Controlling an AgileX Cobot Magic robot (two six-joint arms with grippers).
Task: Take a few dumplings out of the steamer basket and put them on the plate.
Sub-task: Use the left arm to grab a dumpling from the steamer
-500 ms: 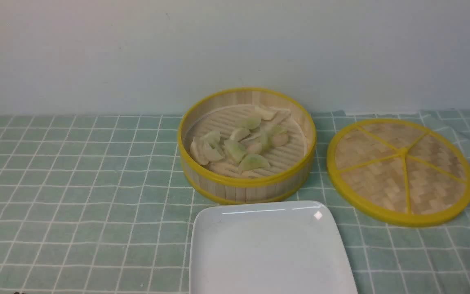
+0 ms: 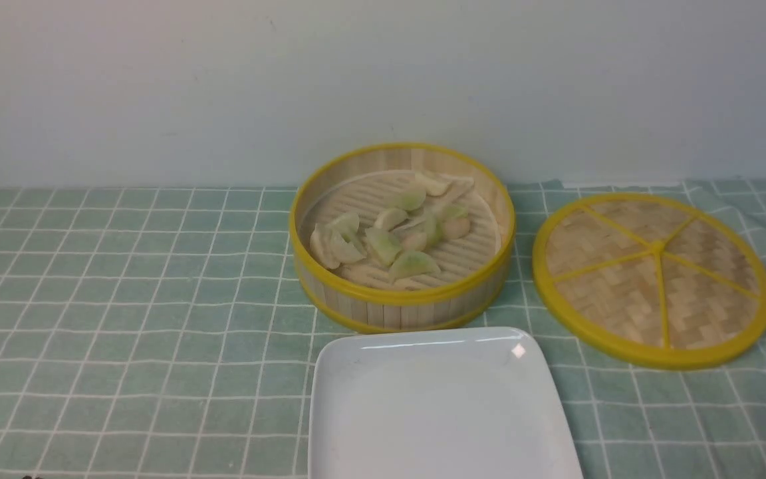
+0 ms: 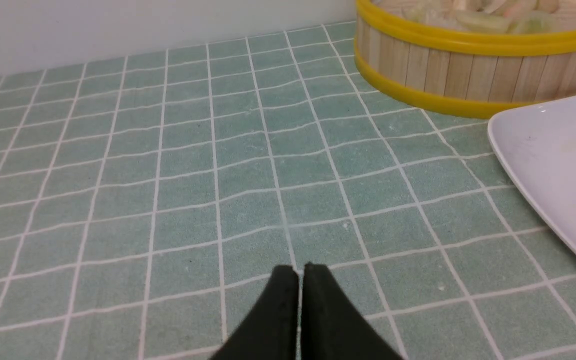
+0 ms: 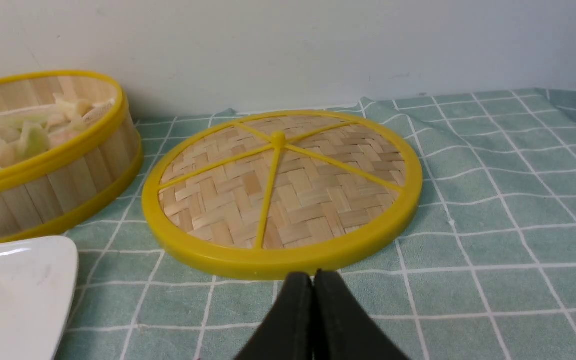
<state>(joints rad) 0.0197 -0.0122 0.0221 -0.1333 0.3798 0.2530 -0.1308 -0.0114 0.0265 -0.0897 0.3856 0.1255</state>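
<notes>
On the left, the left claw (image 3: 299,271) is black. Its two tips are pressed together with nothing between them. It hangs low over the green cloth (image 2: 124,299) on the near left part of the surface, well apart from the basket and the plate. The cloth has thin white lines that make squares. It runs back to the pale wall (image 2: 223,80).

In the middle, toward the far side, stands the steamer basket (image 2: 389,311). It is round, made of light wood strips, with a yellow rim at the top and another at the bottom. The dumplings (image 2: 383,245) all lie inside it on the slatted floor, in a loose bunch. Most look pale green and a few look whitish or a bit pink.

The white plate (image 2: 436,412) sits on the near side of the basket. It is shiny and squarish with round corners. Its far edge is just beside the basket's wall, and I cannot tell if they touch.

To the right of the basket, the woven lid (image 2: 622,293) lies flat on the cloth. It has a yellow ring and yellow spokes, and it is near the basket but apart from it.

On the right, the right claw (image 4: 313,276) is black too, its tips pressed together on nothing. It hangs well short of the lid's near edge.
</notes>
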